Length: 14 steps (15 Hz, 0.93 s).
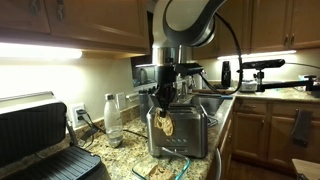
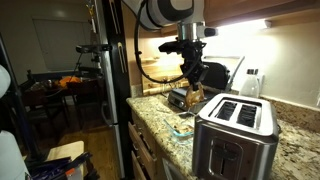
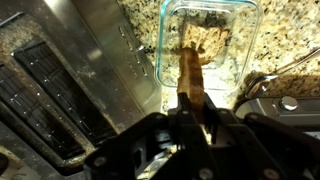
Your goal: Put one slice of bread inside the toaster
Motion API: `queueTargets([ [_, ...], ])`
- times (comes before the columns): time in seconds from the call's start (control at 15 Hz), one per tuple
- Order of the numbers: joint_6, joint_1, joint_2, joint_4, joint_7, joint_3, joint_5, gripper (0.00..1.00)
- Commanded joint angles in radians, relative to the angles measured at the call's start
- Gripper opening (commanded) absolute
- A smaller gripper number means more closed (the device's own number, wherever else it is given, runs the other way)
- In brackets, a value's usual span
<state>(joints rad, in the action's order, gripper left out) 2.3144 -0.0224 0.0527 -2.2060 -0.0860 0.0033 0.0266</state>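
My gripper (image 3: 188, 98) is shut on a tan slice of bread (image 3: 189, 72), held edge-on above a clear glass dish (image 3: 215, 12) that holds more bread. In an exterior view the slice (image 1: 167, 126) hangs from the gripper (image 1: 163, 103) in front of the brushed-steel toaster (image 1: 190, 130). In an exterior view the gripper (image 2: 190, 92) holds the slice (image 2: 193, 97) above the counter, to the left of the toaster (image 2: 236, 140). The toaster's top slots (image 3: 55, 95) show at the left of the wrist view.
A black contact grill (image 1: 40, 140) stands open on the granite counter (image 1: 120, 160). A water bottle (image 1: 112, 120) and a dark tumbler stand by the wall. A sink and faucet (image 1: 205, 92) lie behind the toaster. A steel appliance edge (image 3: 285, 95) sits beside the dish.
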Motion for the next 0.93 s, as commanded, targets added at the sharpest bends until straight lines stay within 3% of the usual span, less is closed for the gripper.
queueTargets([
  [0.0,0.013,0.021,0.090,-0.072,0.033,-0.010,0.007,0.08],
  [0.87,-0.028,0.050,0.111,-0.054,0.172,-0.038,0.018,0.08],
])
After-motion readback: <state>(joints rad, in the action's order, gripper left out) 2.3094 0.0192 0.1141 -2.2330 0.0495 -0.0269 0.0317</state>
